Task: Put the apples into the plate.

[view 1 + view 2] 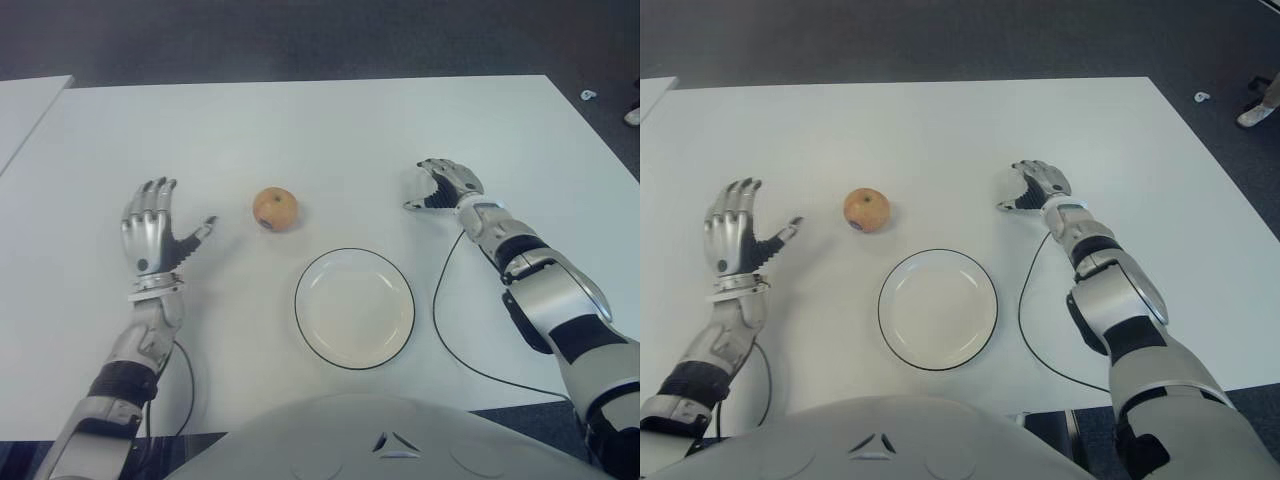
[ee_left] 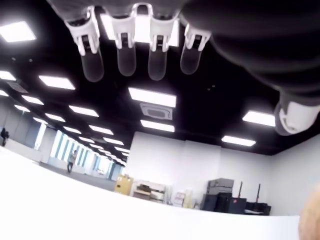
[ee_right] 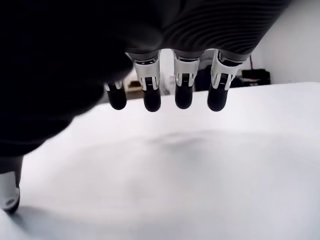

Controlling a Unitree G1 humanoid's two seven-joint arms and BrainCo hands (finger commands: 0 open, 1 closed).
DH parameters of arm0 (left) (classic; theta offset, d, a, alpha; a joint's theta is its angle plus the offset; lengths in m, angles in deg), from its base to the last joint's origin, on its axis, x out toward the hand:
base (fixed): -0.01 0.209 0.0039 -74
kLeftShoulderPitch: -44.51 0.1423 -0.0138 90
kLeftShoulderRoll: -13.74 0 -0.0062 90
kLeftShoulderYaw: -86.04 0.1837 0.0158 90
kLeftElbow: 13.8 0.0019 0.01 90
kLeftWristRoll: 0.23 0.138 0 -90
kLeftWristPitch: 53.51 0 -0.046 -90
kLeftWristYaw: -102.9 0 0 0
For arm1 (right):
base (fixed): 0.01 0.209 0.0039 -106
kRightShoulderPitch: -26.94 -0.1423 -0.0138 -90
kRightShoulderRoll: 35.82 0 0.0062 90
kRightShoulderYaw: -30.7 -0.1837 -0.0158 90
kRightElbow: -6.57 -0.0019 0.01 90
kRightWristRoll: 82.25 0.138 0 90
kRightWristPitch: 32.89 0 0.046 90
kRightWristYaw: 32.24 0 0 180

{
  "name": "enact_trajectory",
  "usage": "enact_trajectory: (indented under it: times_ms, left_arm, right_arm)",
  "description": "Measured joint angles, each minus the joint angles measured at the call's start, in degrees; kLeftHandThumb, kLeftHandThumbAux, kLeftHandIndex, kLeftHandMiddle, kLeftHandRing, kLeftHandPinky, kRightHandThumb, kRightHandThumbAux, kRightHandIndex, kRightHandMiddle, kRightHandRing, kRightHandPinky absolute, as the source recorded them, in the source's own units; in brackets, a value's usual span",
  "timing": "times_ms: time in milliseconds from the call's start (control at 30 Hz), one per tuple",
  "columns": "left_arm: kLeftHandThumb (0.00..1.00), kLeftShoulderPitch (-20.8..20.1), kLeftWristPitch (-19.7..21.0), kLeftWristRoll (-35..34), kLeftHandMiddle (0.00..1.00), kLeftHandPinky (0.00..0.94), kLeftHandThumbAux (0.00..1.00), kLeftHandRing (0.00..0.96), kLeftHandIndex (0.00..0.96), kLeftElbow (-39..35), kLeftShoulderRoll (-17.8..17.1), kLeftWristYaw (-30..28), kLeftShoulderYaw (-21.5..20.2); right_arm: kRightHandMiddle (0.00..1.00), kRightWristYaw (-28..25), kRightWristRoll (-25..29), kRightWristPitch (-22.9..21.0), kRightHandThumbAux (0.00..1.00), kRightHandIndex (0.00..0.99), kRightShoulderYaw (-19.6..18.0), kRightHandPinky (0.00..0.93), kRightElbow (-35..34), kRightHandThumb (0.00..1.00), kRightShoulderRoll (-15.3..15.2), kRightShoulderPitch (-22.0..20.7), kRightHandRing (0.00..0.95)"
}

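One yellow-orange apple sits on the white table, just beyond and left of a white plate with a dark rim. The plate holds nothing. My left hand is left of the apple, palm facing down, fingers spread straight and holding nothing; a sliver of the apple shows at the edge of the left wrist view. My right hand is beyond and right of the plate, fingers loosely bent over the bare table, nothing in them.
A black cable loops on the table between the plate and my right forearm. A second white table's corner shows at the far left. Dark floor lies beyond the table's far edge.
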Motion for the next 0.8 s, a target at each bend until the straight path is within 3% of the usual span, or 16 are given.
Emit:
enact_trajectory:
  times_ms: [300, 800]
  left_arm:
    - [0.282, -4.23, 0.82, 1.91, 0.162, 0.235, 0.358, 0.165, 0.181, -2.24, -0.76, -1.56, 0.45]
    - [0.302, -6.19, 1.48, 3.83, 0.177, 0.240, 0.367, 0.184, 0.205, 1.70, -3.94, -2.31, 1.63]
  right_arm:
    - [0.069, -0.37, 2.94, -1.86, 0.597, 0.028, -2.24, 0.067, -0.60, 0.346, 0.50, 2.49, 0.064]
    - [0.086, 0.86, 4.83, -2.72, 0.558, 0.016, -3.34, 0.070, -1.31, 0.323, 0.95, 4.41, 0.073]
